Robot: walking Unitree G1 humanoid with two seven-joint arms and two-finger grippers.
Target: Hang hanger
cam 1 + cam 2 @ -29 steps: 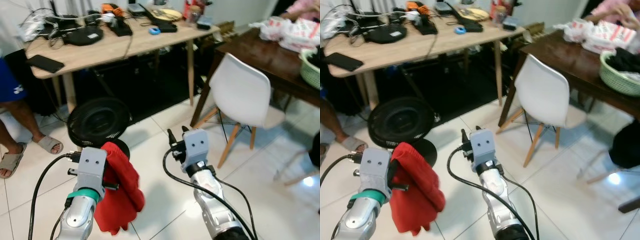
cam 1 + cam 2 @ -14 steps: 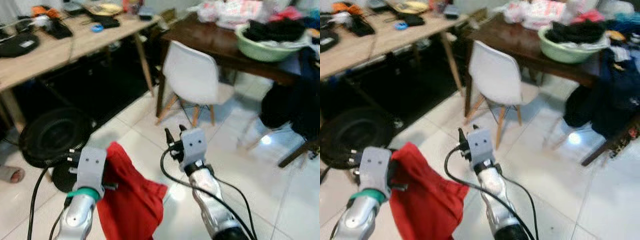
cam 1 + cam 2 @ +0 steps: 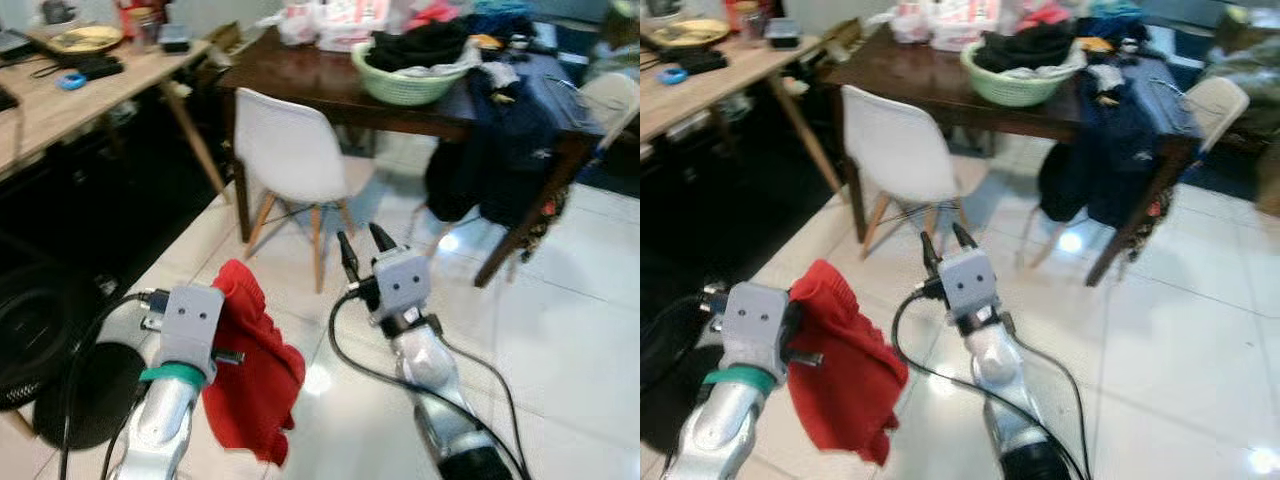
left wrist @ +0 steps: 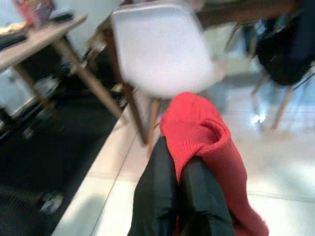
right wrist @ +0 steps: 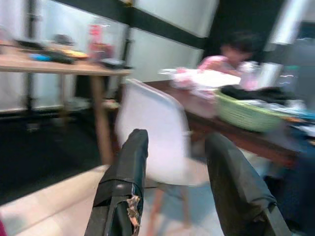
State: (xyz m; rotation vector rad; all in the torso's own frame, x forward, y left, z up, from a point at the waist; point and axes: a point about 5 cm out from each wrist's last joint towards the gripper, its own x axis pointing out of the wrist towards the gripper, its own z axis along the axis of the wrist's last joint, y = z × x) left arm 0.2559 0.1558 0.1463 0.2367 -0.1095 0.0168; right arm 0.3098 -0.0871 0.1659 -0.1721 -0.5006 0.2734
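The left hand (image 4: 179,169) has its two black fingers pressed together on a fold of a red knitted garment (image 3: 250,375), which hangs off that hand above the white tiled floor (image 3: 590,330) — no hanger can be made out inside it, so whether one sits under the cloth I cannot tell. The right hand (image 3: 362,247) is held up in front with its fingers apart and nothing between them. Ahead stand a white chair (image 3: 290,160) and a dark wooden desk (image 3: 310,85) carrying a green laundry basket (image 3: 405,85) of dark clothes, with dark blue clothing (image 3: 500,140) draped over its near edge. The garment looks soft, light and limp: it will sag and swing with each step, and a pinch on one fold could slip through — a hold near a bunched or thicker part, or on the stiff hanger hook if there is one, would likely be surer. Where it should hang is not yet in sight.
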